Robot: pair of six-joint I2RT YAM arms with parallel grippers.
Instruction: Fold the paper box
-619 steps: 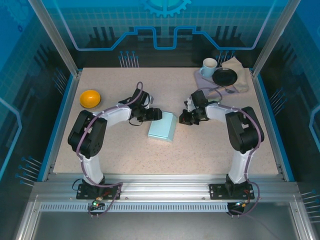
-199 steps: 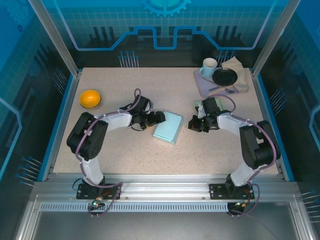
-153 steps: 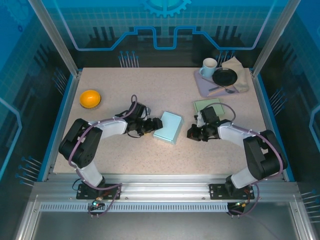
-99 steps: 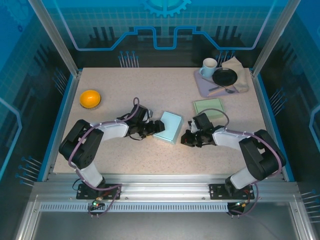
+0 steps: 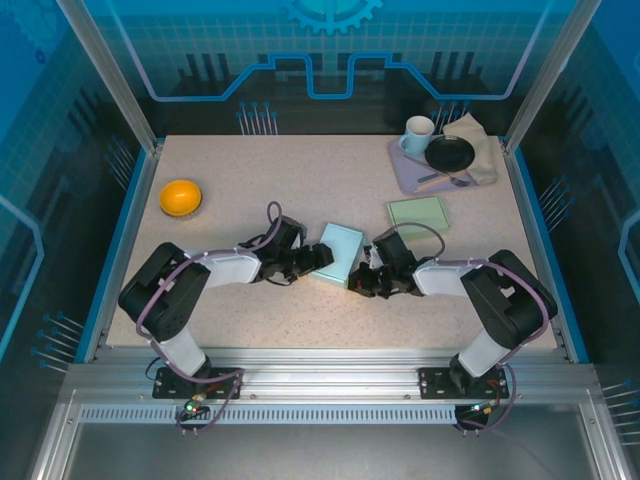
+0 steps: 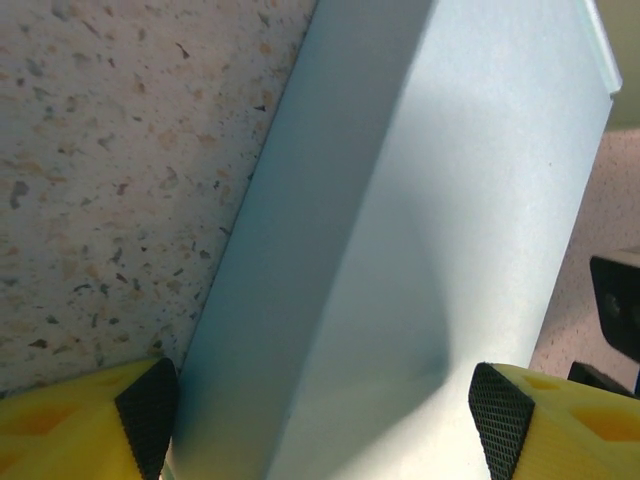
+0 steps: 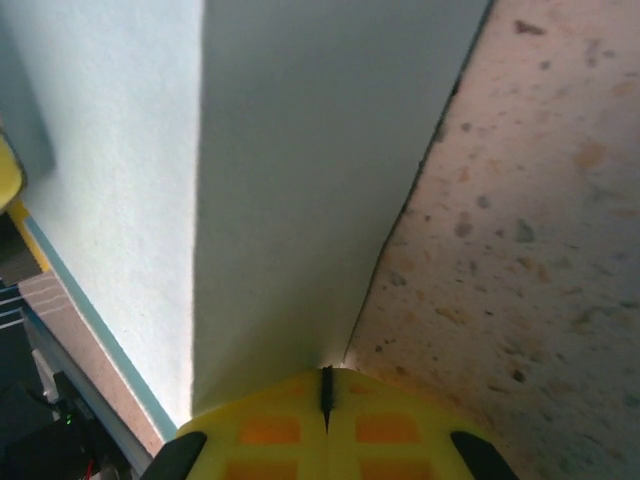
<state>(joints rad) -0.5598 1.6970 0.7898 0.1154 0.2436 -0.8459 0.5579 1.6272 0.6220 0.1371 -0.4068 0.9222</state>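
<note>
Centrally in the overhead frame, the paper box (image 5: 338,252) lies on the table (image 5: 330,180), with my left gripper (image 5: 318,259) at its left edge and my right gripper (image 5: 360,281) at its lower right. Left wrist: pads (image 6: 148,408) spread wide, straddling the box. Right wrist: fingertips (image 7: 300,425) pinched together against the wall's base; I should push slowly, square to the crease, left bracing.
</note>
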